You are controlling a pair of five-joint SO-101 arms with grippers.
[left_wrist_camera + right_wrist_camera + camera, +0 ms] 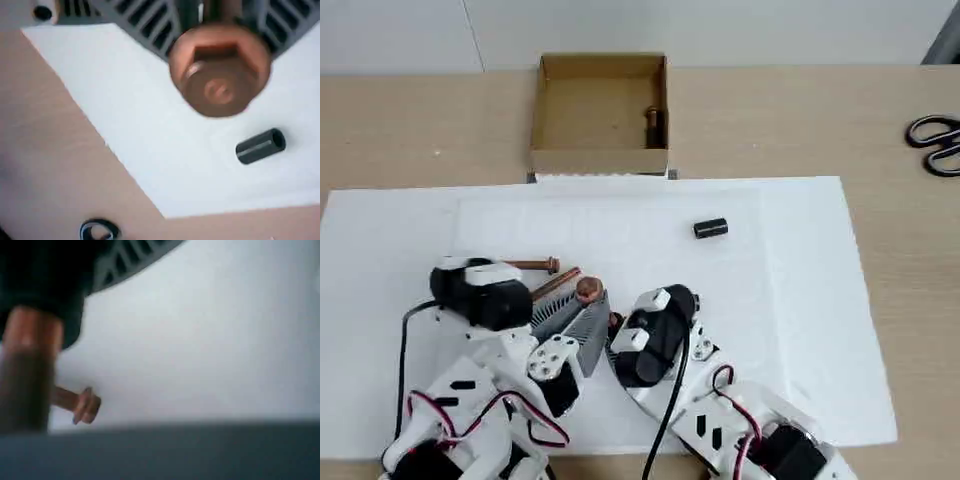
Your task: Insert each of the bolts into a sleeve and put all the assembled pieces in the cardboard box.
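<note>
Ahead of left gripper (588,292): white paper (770,300) open, clear run to sleeve (710,228). On its left, loose bolts (532,265) just beside jaws. On its right, right arm (655,335), barely any gap.

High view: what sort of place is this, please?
Probably a lab or workshop bench set up for robot practice: two small robot arms at a wooden table, a white sheet as work mat, with loose bolts and a sleeve on it.

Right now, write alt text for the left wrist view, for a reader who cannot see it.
A copper-coloured bolt, hexagonal head toward the camera, is clamped between dark ribbed fingers. Beyond it a black sleeve lies on its side on white paper, with wooden table past the paper's edge.
</note>
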